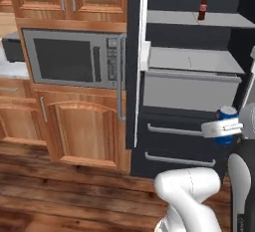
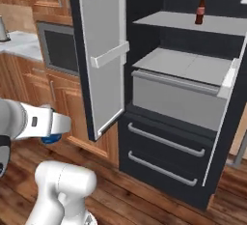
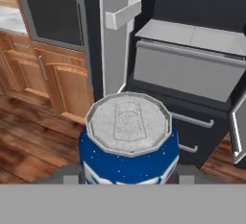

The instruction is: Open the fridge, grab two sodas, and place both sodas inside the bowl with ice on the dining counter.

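Gripping the blue can (image 3: 129, 143) upright in our gripper (image 1: 225, 126), we are leaving 1 bottle (image 1: 202, 8) at 12 o'clock on the fridge (image 2: 178, 98) shelf; we are best keeping the can level while carrying it.

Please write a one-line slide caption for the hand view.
Gripper holds the blue soda can in front of the open fridge, above the wooden floor.

The fridge (image 2: 159, 122) stands with both doors swung wide, so its shelves are open to reach from the front. On the top shelf (image 2: 193, 23) only the bottle (image 2: 199, 10) stands, with bare shelf either side. The left door (image 2: 99, 55) juts outward, walling off that side.
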